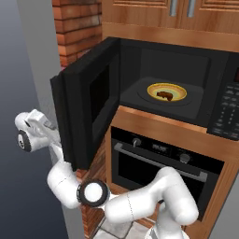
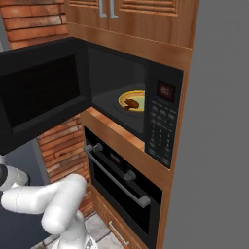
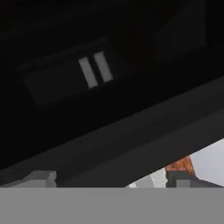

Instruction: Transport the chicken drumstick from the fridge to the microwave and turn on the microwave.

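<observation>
Drumstick [image 1: 164, 95] on yellow plate [image 1: 181, 91] inside open microwave [image 1: 140, 60], centre-right of frame. Probably light, firm, slightly greasy; best pinched across the narrow end. Gripper [image 3: 109, 178] spread wide, empty, close against microwave door [image 1: 86, 107] at left.
</observation>
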Robot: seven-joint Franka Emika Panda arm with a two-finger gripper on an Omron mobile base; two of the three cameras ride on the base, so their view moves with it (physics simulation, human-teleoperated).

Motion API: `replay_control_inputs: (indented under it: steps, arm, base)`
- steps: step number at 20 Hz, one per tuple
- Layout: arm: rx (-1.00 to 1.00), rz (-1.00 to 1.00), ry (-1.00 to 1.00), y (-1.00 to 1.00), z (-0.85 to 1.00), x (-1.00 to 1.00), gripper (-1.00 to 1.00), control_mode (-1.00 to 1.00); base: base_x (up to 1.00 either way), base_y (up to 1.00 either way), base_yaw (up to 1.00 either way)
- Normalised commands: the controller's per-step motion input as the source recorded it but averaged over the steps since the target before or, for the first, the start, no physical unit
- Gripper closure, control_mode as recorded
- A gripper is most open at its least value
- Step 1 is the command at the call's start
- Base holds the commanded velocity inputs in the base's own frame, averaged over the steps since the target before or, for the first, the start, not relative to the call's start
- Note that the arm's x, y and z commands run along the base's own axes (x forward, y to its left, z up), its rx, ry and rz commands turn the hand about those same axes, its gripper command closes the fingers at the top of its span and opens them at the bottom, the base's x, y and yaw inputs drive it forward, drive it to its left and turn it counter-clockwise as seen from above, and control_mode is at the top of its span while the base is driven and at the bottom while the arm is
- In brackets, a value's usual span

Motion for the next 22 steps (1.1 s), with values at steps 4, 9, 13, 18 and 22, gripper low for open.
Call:
replay_control_inputs:
  steps: [4, 9, 13, 18, 22]
  arm:
    - [0.10, -0.09, -0.41, -0.98, 0.34, -1.00, -1.00, -1.00]
    - [0.15, -0.08, -0.38, -1.00, 0.00, -0.64, -1.00, -1.00]
    - [0.18, -0.04, -0.14, -1.00, -0.07, 0.12, -1.00, -1.00]
    - [0.09, 0.00, -0.01, -1.00, -0.33, 0.97, -1.00, -1.00]
    - [0.09, 0.03, 0.02, -1.00, -0.52, 1.00, -1.00, -1.00]
  base:
    - [0.00, 0.00, 0.00]
    - [0.00, 0.00, 0.00]
    - [0.00, 0.00, 0.00]
    - [0.00, 0.00, 0.00]
    - [0.00, 0.00, 0.00]
